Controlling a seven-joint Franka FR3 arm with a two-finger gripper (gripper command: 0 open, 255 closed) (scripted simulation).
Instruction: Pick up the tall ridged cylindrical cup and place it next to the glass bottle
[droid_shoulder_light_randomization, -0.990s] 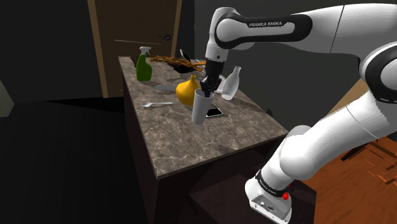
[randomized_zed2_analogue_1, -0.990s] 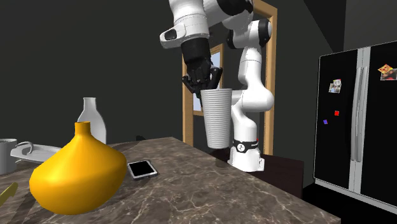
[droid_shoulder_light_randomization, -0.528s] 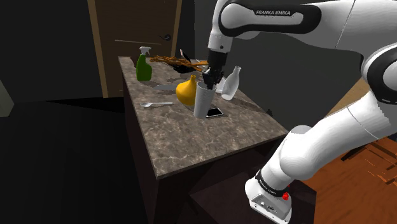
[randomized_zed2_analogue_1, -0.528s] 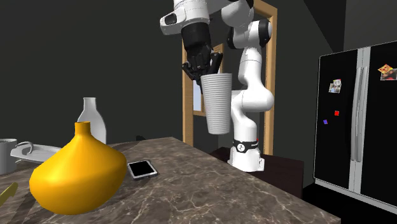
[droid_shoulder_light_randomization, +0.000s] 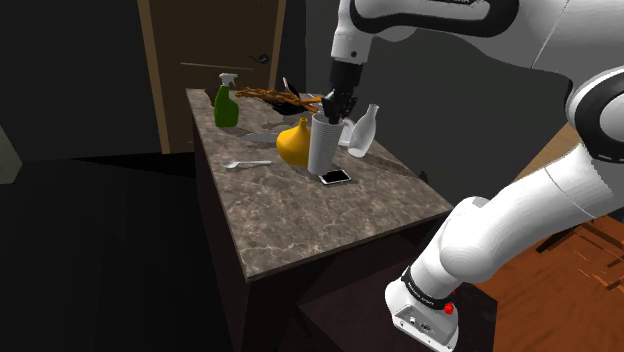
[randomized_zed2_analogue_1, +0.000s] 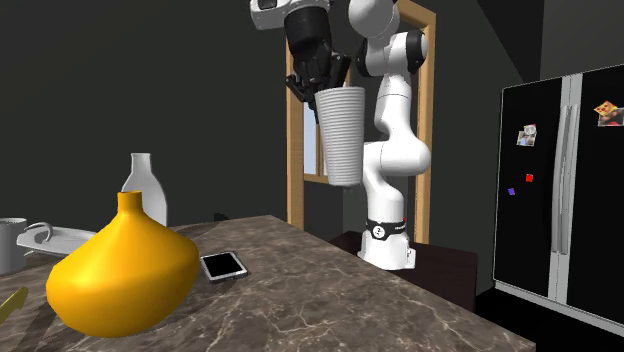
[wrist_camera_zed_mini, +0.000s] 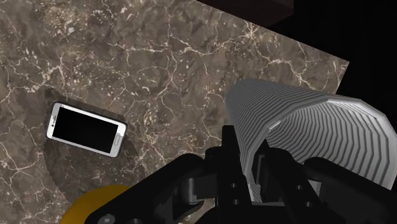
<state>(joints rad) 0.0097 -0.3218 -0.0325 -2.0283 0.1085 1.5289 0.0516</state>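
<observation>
The tall ridged cup (droid_shoulder_light_randomization: 324, 143) is pale grey and hangs in the air above the marble counter (droid_shoulder_light_randomization: 300, 225), held by its rim. My black gripper (droid_shoulder_light_randomization: 333, 108) is shut on that rim, one finger inside the cup and one outside. From the second exterior view the cup (randomized_zed2_analogue_1: 342, 135) hangs high over the counter under the gripper (randomized_zed2_analogue_1: 320, 88). In the wrist view the fingers clasp the cup wall (wrist_camera_zed_mini: 286, 121). The clear glass bottle (droid_shoulder_light_randomization: 362, 132) stands upright on the counter just beyond the cup; it also stands behind the vase (randomized_zed2_analogue_1: 143, 185).
A yellow vase (droid_shoulder_light_randomization: 293, 143) stands beside the cup, and a phone (droid_shoulder_light_randomization: 335, 177) lies flat below it. A green spray bottle (droid_shoulder_light_randomization: 226, 101), a spoon (droid_shoulder_light_randomization: 245, 163) and a brown heap sit further back. A mug (randomized_zed2_analogue_1: 10, 245) and a black fridge (randomized_zed2_analogue_1: 560, 190) flank the counter.
The arm has lifted the cup higher off the counter and carried it a little toward the bottle. The grip on the rim has stayed the same.
</observation>
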